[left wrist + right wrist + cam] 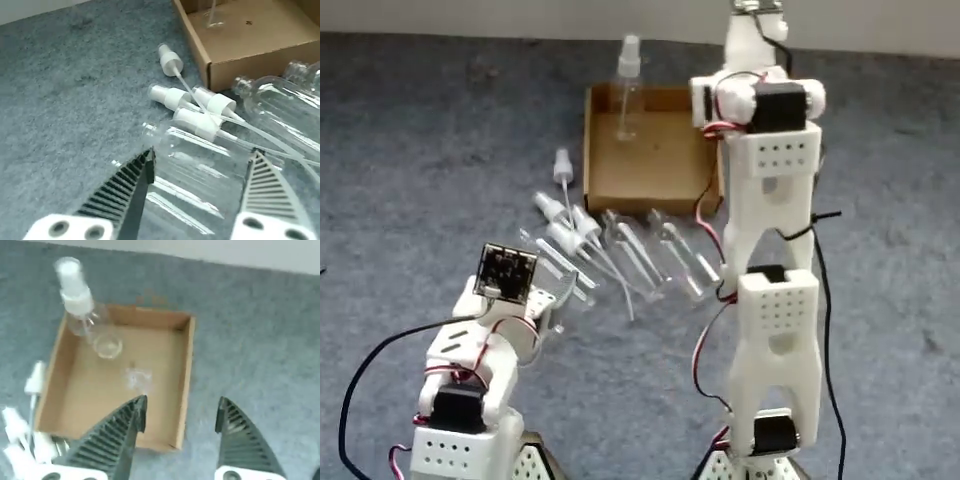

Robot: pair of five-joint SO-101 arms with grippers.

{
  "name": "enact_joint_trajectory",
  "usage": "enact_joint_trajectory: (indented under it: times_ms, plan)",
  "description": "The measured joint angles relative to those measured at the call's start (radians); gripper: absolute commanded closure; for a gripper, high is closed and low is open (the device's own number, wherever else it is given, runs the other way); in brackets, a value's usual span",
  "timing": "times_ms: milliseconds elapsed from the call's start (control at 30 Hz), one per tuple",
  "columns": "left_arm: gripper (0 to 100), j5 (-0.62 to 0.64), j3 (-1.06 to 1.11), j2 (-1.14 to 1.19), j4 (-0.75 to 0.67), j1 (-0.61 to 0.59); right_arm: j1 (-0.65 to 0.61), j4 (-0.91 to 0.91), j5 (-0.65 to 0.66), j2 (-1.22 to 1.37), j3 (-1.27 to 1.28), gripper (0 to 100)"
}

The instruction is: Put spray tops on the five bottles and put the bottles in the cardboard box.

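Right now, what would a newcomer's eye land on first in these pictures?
One bottle with its spray top on stands upright in a far corner of the cardboard box. On the carpet just outside the box lies a jumble of loose spray tops and uncapped clear bottles. The left gripper hangs open over one of those bottles, the right gripper open above the box.

The white plastic left arm [480, 365] with black motors sits folded low, its wrist angled forward and down. Its black ribbed left gripper [202, 162] has the jaws spread wide apart. The white plastic right arm [775, 300] rises tall and stretches far forward, with its black ribbed right gripper [182, 407] pointing down, jaws likewise parted.
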Motion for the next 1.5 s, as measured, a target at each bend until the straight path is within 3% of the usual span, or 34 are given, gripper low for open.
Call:
enact_joint_trajectory:
  times_ms: [267,400,567,667,900,1200,1500]
  plan:
    - [76,-0.1,0.02,0.0,0.117,-0.258,-0.04,0.0,0.199,-0.328,0.72,81.0]
    - [76,-0.104,0.064,-0.012,0.124,-0.287,-0.123,0.0,0.269,-0.512,0.994,80.8]
    - [76,-0.104,0.068,-0.012,0.124,-0.288,-0.172,-0.086,0.304,-0.629,1.258,70.0]
    - [76,-0.104,0.068,-0.012,0.124,-0.288,-0.183,-0.161,0.307,-0.634,1.379,68.4]
    - [76,-0.104,0.071,-0.012,0.124,-0.288,-0.218,-0.35,0.307,-0.634,1.484,68.4]
    - [76,-0.104,0.071,-0.012,0.124,-0.288,-0.219,-0.4,0.307,-0.442,1.484,68.7]
    - [76,-0.104,0.071,-0.012,0.124,-0.288,-0.218,-0.465,0.307,-0.422,1.516,81.6]
